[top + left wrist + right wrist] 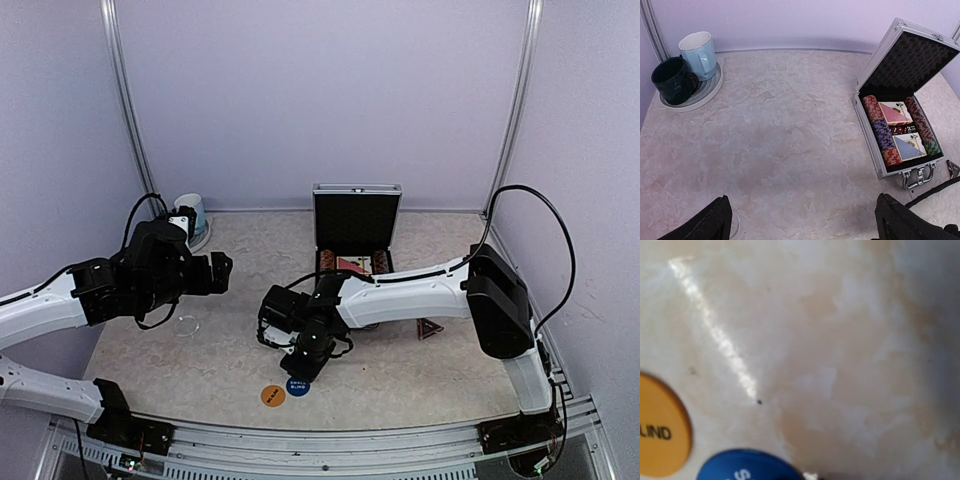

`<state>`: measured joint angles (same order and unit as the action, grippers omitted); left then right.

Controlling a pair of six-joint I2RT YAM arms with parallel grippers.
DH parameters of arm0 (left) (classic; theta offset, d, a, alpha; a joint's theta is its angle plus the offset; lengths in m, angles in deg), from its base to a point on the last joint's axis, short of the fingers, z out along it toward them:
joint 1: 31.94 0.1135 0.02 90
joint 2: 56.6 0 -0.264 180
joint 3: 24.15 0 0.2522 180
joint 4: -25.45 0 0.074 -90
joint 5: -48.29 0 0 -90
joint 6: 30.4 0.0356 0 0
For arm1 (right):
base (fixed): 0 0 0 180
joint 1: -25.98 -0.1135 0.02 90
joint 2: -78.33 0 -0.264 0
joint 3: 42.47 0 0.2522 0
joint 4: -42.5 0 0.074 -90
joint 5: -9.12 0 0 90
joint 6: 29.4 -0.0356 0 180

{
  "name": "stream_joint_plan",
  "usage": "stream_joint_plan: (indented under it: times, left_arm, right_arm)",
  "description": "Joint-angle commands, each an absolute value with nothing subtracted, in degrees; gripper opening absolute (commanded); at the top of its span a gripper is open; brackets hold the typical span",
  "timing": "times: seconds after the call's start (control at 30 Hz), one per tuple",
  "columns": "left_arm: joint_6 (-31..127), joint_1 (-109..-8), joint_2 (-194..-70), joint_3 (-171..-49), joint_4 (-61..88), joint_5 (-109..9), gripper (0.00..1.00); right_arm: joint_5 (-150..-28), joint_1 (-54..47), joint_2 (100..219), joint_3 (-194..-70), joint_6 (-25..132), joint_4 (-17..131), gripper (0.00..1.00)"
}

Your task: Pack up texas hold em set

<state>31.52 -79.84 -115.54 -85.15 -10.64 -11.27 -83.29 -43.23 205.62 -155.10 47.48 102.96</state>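
Case (875, 75) sits open at the far middle of the table (790, 140), lid upright, handle (916, 176) facing the arms. Inside are chip stacks (881, 134) down both long sides, a red-backed deck (895, 114) and a blue-backed deck (909, 147) between them, and dice (903, 130) between the decks.

Left gripper (801, 210) hovers above bare table at the left, fingers (710, 222) spread wide with nothing between them.

Right gripper (303, 368) points down near the front edge, just beside the blue button (298, 387). Its fingers don't show in the wrist view, so jaw opening and any contact can't be told.

Orange button (273, 395) lies just left of the blue one, both flat on the table, well apart from the case. Dark triangular marker (430, 328) lies on the table right of the case, behind the right arm.

Dark green mug (672, 80) and light blue mug (699, 55) stand touching on a round tray (690, 102) in the far left corner.
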Motion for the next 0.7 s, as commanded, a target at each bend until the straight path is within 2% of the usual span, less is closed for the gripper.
stream_joint_plan:
  times: [0.0, 0.13, 0.2, 0.67]
  left_arm:
    - [31.28, -79.22, -115.5, -84.37, -9.45, -11.36, 0.99]
    - [31.3, -79.23, -115.52, -84.4, -9.5, -11.39, 0.99]
    - [31.3, -79.23, -115.4, -84.32, -9.43, -11.42, 0.99]
    - [30.94, -79.14, -114.72, -83.75, -9.25, -11.97, 0.99]
  right_arm:
    - [-81.32, -42.94, 207.08, -154.85, 47.4, 104.62, 0.17]
    - [-80.37, -42.93, 206.29, -155.29, 47.15, 104.96, 0.43]
    - [-79.2, -43.01, 205.15, -155.33, 46.95, 104.87, 0.5]
    - [-89.56, -43.54, 201.35, -153.84, 46.36, 103.44, 0.5]
